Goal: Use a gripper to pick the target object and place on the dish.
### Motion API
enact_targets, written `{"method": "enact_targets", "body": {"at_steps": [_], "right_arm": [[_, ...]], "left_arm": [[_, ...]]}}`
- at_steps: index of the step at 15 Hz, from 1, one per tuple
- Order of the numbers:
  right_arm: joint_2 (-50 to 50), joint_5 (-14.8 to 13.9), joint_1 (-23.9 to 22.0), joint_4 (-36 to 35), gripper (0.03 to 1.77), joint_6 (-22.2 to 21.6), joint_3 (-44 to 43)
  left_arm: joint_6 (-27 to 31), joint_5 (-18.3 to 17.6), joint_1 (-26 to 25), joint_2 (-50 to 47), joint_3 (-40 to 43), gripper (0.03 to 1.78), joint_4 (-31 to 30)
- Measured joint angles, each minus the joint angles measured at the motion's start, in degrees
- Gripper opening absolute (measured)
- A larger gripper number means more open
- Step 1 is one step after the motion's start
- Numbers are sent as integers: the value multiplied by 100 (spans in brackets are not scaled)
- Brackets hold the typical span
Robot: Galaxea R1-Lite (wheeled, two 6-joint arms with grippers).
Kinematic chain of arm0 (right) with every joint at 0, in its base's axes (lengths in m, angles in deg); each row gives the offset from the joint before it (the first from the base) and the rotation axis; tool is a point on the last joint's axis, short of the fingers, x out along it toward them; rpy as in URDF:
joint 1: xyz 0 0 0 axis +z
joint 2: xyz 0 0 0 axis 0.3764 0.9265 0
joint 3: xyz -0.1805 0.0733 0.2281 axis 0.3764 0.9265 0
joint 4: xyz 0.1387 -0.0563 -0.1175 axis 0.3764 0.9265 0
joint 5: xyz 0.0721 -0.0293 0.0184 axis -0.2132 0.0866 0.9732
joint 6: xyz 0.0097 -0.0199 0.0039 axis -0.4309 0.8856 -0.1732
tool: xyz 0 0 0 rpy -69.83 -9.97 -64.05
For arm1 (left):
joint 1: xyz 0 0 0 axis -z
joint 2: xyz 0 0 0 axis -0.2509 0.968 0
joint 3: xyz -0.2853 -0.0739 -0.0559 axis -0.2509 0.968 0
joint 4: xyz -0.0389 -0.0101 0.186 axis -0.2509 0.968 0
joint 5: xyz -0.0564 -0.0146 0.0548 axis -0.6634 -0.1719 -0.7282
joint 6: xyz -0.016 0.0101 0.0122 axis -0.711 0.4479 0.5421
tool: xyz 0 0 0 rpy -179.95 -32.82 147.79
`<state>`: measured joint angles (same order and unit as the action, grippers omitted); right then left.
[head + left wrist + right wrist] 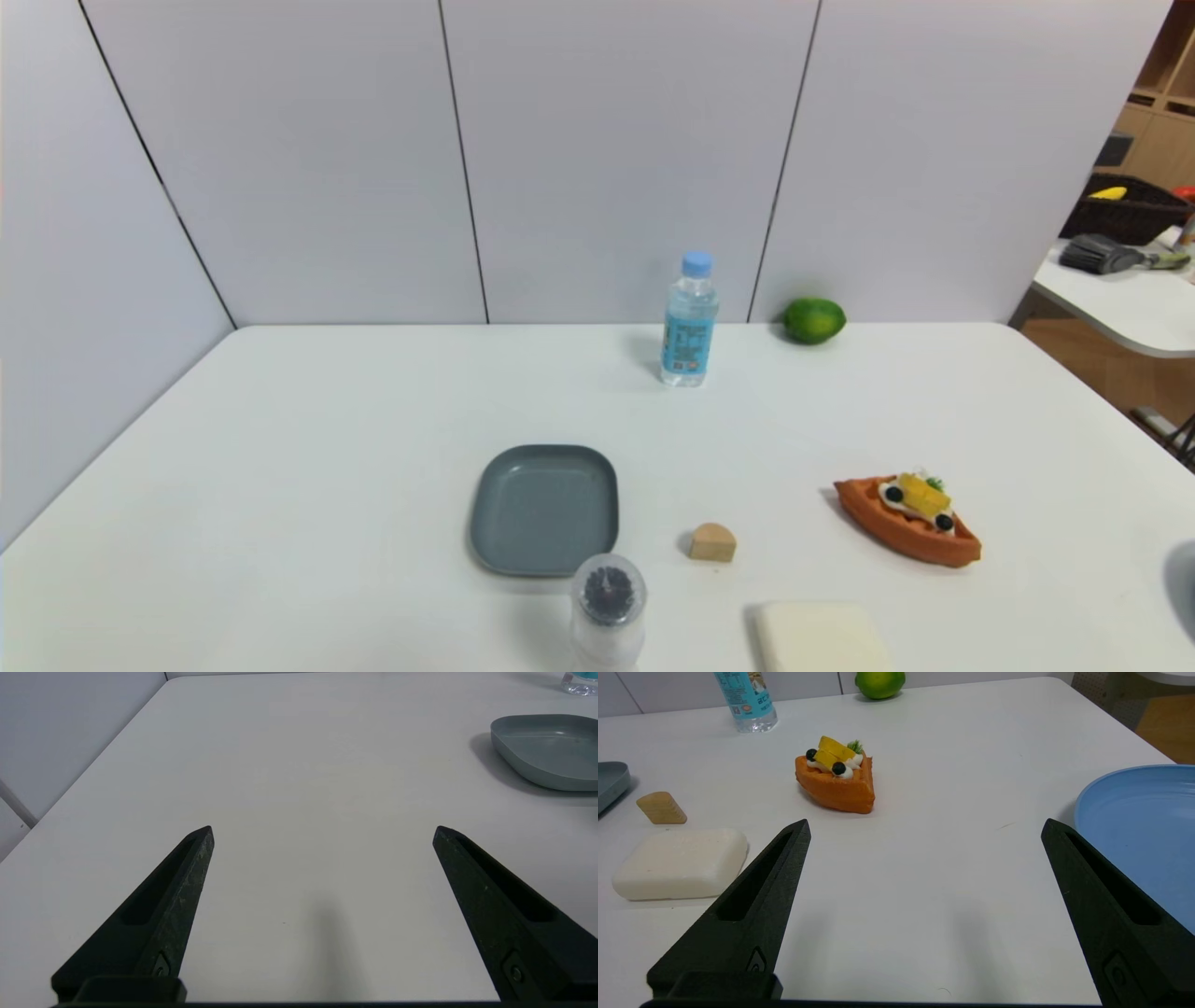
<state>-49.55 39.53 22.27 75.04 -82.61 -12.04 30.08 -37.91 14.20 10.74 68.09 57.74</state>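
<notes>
Nothing has been picked yet: this is judged to be the opening step, with the reach not begun. The lime [814,320] is seen at the table's [327,439] far edge against the wall, just beside the bottle [689,319] on its right, untouched. From the right claw [924,828], whose fingers are spread wide with nothing between them, the lime lies well ahead and a little toward the robot's left, beyond the orange boat [837,779]. A blue plate [1139,826] is seen close by this claw, and a white bar [681,862] and tan wedge [661,808] lie off toward the other side.

The left claw [322,830] is likewise released, fingers apart over bare table, nothing held. The dish [546,749] sits ahead of it and off to the robot's right, empty. In the head view neither arm is seen; the dish [546,507] is near the front, with a grinder [608,607] just before it, and it is well apart from the lime.

For the next move, a long forward reach is called for, most likely by the right claw, which is the nearer one. The boat must be passed over or skirted, and the bottle left standing. The open fingers would have to be set either side of the round fruit, which may be expected to roll if nudged, and closed only once it is centred.
</notes>
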Motion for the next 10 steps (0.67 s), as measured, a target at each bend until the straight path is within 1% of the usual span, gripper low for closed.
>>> {"method": "enact_targets", "body": {"at_steps": [3, 5, 7, 10], "right_arm": [[87, 17, 0, 52, 171, 80, -18], [368, 35, 5, 16, 171, 119, -251], [922, 50, 102, -38, 171, 130, -990], [2041, 39, 411, -143, 171, 149, -2605]], "left_arm": [[-2, 0, 0, 0, 0, 169, 0], [0, 0, 0, 0, 0, 169, 0], [0, 0, 2, 0, 0, 169, 0], [-2, 0, 2, 0, 0, 169, 0]]}}
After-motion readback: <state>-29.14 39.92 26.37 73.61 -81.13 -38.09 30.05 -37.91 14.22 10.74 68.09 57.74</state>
